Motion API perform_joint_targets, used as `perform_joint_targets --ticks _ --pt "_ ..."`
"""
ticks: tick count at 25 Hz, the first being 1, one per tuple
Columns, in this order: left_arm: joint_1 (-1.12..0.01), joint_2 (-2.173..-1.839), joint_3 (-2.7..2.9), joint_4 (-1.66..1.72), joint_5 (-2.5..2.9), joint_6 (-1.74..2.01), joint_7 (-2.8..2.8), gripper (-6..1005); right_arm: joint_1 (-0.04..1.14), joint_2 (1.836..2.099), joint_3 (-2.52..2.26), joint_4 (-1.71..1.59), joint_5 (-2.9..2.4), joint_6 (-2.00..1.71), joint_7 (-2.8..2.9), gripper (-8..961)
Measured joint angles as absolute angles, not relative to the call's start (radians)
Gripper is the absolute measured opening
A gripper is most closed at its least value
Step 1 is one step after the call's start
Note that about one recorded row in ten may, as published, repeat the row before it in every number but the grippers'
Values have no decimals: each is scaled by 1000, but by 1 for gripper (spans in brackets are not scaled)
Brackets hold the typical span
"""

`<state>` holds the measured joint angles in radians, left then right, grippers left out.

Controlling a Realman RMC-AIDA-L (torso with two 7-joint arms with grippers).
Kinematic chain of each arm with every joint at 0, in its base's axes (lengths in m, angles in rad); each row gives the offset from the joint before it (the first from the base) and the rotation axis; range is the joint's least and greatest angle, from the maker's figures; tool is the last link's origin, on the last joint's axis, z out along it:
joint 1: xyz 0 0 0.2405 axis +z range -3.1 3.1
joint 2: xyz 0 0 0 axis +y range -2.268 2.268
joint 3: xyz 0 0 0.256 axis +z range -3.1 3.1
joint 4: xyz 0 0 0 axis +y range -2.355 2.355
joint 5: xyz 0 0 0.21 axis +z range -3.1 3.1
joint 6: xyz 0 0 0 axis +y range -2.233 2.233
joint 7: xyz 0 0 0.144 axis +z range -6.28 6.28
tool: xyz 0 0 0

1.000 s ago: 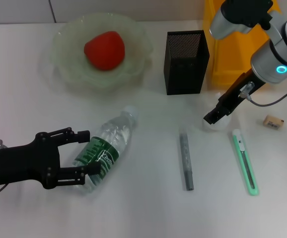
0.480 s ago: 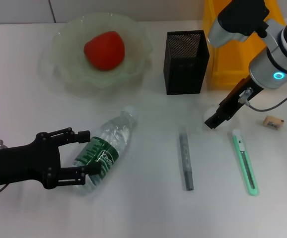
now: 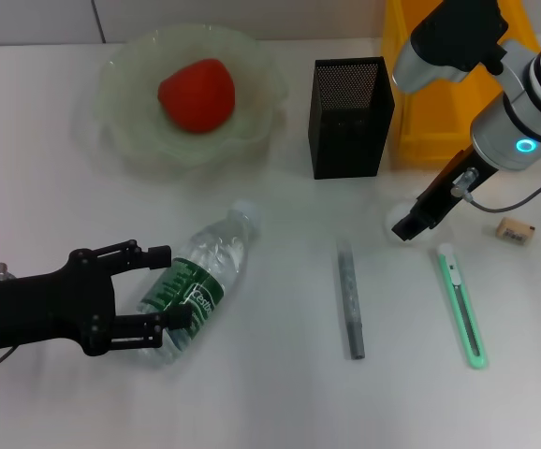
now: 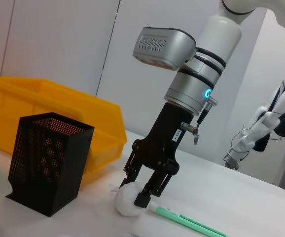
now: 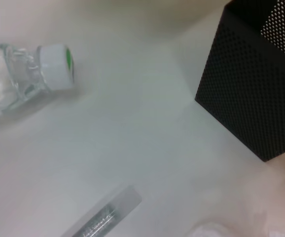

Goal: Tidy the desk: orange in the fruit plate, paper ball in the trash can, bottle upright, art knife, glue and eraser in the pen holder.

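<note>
On the white desk point(image 3: 270, 393), the left end effector point(image 3: 158, 285) hovers with its black fingers spread above the lower body of a clear plastic water bottle with a green label point(image 3: 200, 281); the bottle lies on its side, white cap pointing toward the pale green glass fruit plate point(image 3: 121, 103). The fingers are above the label, not around it. A red-orange round fruit point(image 3: 197, 94) sits in the plate.

The right end effector point(image 4: 138, 190) reaches down beside the black mesh pen holder point(image 3: 348, 117), its two black fingers closing around a crumpled white paper ball point(image 4: 125, 202) that rests on the desk. Behind the holder stands a yellow plastic bin point(image 4: 49, 108).

A grey glue stick point(image 3: 350, 299) lies flat in front of the holder, between the bottle and a green-handled art knife point(image 3: 462, 304), which lies just beside the paper ball. A small beige eraser point(image 3: 516, 229) sits farther right, apart from the knife.
</note>
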<state>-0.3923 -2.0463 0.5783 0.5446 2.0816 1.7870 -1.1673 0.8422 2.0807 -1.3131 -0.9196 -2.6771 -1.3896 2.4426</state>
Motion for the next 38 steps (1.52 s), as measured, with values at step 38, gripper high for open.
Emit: perform_joint_targets --ticks 38 --pt "-408 -2045 577 545 2081 1787 -1183 819 670 2077 -982 -1217 -2589 -1148 2387 569"
